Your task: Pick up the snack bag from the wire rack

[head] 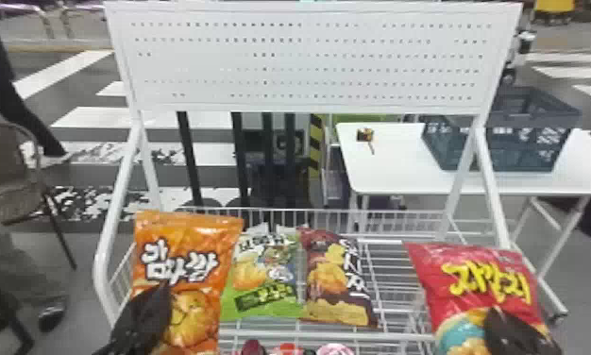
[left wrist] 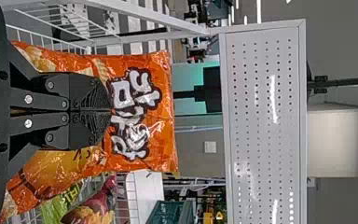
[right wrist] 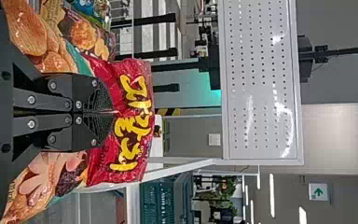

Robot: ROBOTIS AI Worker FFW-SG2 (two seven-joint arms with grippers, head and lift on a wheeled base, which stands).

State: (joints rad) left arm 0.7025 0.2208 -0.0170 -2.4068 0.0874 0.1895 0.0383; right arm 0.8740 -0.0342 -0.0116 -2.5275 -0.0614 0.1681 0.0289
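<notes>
Orange bag (head: 190, 236) at left, red bag (head: 478, 269) at right in the wire rack (head: 379, 336); before them, left gripper (head: 166, 289) and right gripper (head: 493, 315), jaws together.

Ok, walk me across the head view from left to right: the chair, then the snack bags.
Chair → orange bag → green bag → brown bag → red bag.

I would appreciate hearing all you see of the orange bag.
The orange bag is glossy, plastic-looking and flat-topped, with white, dark-edged lettering above a yellow picture. It stands roughly upright at left on the wire rack, beside the green bag. The left pincer, shut, lies in front of it; contact is unclear.
</notes>
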